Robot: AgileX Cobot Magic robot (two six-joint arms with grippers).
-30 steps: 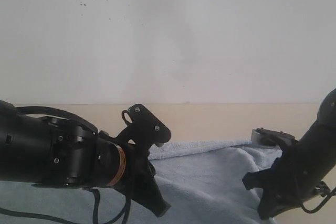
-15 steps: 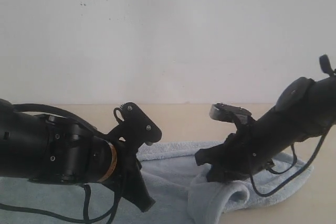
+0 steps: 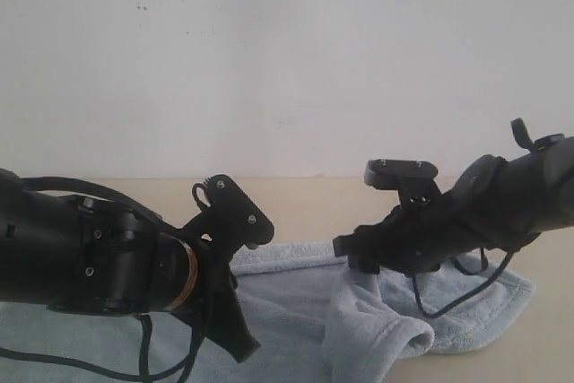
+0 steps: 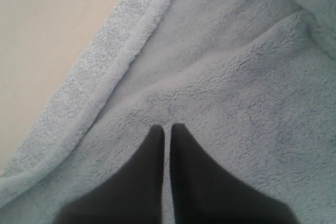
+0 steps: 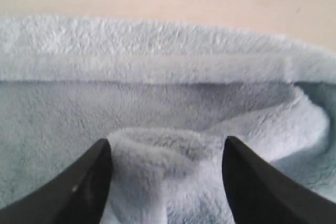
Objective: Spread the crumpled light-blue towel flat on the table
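Towel [image 3: 296, 298] on desk [image 3: 314, 199], partly spread, not flat: rumpled hump [image 3: 377, 325] stands up from towel under right arm. Left hand [image 4: 167, 129] closed, fingers pressed together, tips hovering above a mostly smooth part of towel. Thick hem [image 4: 100, 77] of towel runs near left hand, bare desk beyond it. Right hand [image 5: 168, 145] spread wide over towel, hump sitting between its fingers [image 5: 89, 177].

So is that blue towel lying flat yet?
Not flat: the towel has a raised fold bunched between the open right gripper.
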